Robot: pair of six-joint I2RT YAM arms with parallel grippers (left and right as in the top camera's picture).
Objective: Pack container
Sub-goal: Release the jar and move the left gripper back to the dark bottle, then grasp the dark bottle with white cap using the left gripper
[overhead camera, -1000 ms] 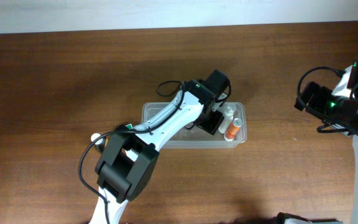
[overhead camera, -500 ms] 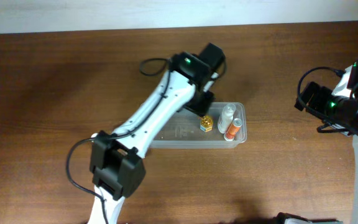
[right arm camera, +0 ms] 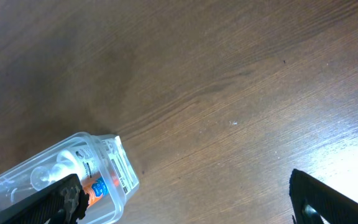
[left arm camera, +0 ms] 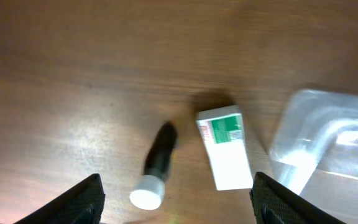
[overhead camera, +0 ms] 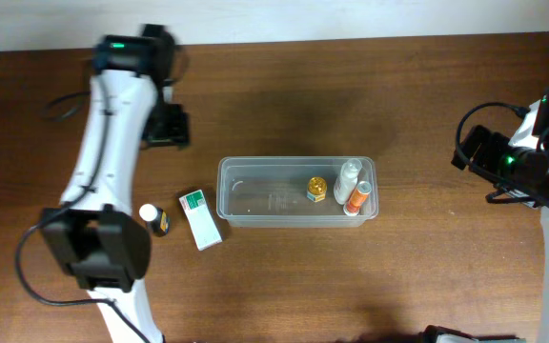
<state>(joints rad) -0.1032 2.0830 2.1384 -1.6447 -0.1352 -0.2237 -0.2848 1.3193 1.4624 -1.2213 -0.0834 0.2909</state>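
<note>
1. The left fingers [overhead camera: 167, 129] are spread wide and hold nothing, above bare bench [overhead camera: 351, 86].
2. The container [overhead camera: 255, 197] rests on the bench, well apart from them. In the left wrist view its corner shows just above the fingertip at the right.
3. Seen between these fingers, a white-and-green box [left arm camera: 225, 146] and a dark bottle [left arm camera: 157, 165] lie outside the container.
4. The right fingers [overhead camera: 472, 152] are also wide apart and empty, well apart from the container's near end, where an orange bottle [overhead camera: 355, 198] lies inside.
</note>
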